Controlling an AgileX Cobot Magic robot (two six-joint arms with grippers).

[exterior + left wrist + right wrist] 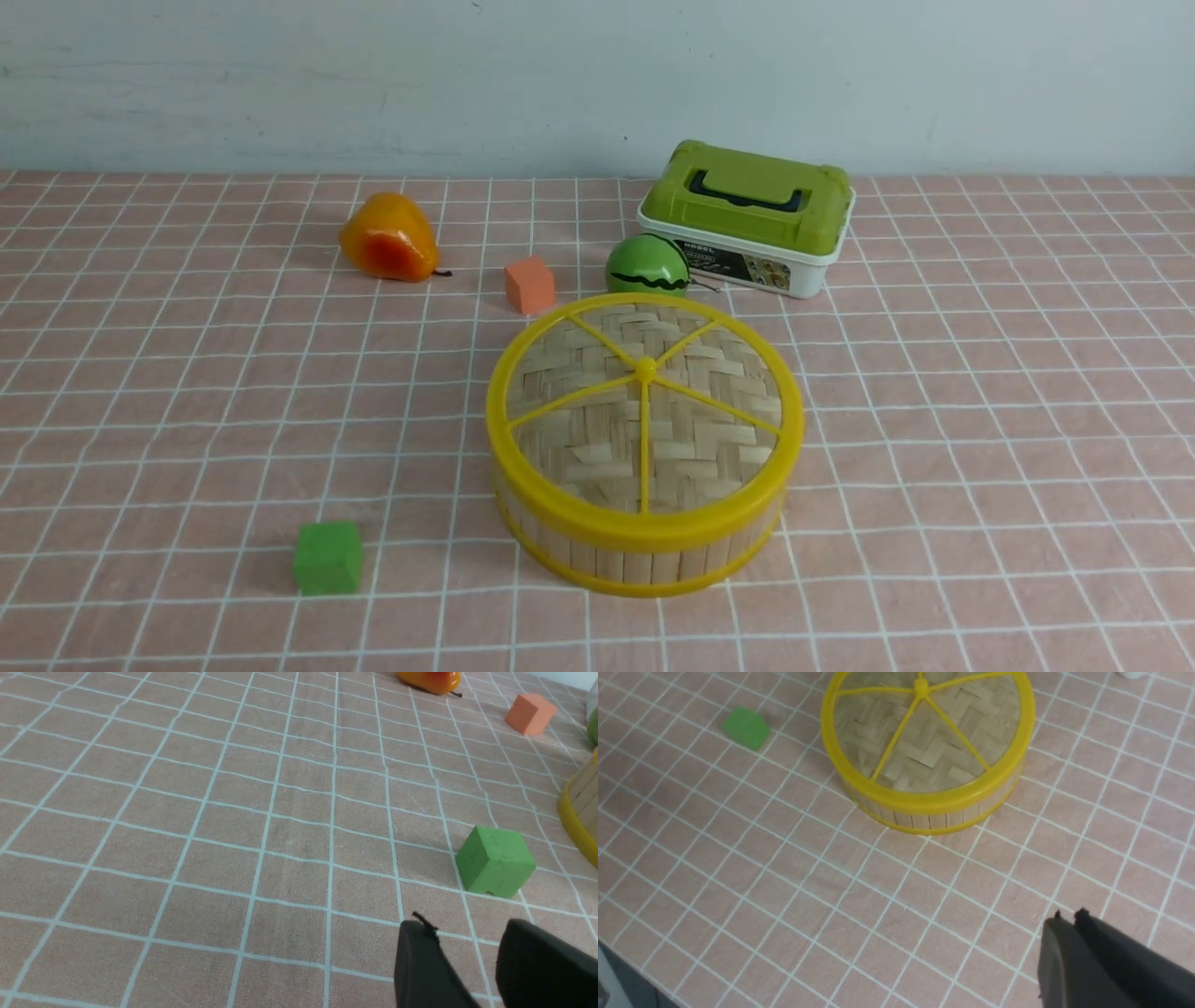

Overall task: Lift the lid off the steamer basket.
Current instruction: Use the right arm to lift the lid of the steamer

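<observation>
1. The lid (644, 401) is a flat round disc of woven pale bamboo with a yellow plastic rim, five thin yellow spokes and a small centre knob. It sits squarely on the steamer basket (644, 558), closing it.
2. The steamer basket is a shallow round tub with upright pale slats between yellow rims. It stands near the middle of the surface (980, 467), a pink cloth with a white grid.
3. I see open room to the basket's right and front. A matte green cube (328, 556) lies to its front left, well apart.
4. Behind the basket, a striped green ball (646, 265) sits just beside the rim, with an orange cube (529, 284) near it. A glossy toy pear (388, 238) lies farther left.
5. A white plastic box (747, 215) with a green handled lid stands at the back right, closed.
6. The contents of the basket and the box are hidden.
7. The left gripper (467, 928) is spread, nothing in it, near the green cube.
8. The right gripper (1070, 917) is pressed together, nothing in it, apart from the basket.
</observation>
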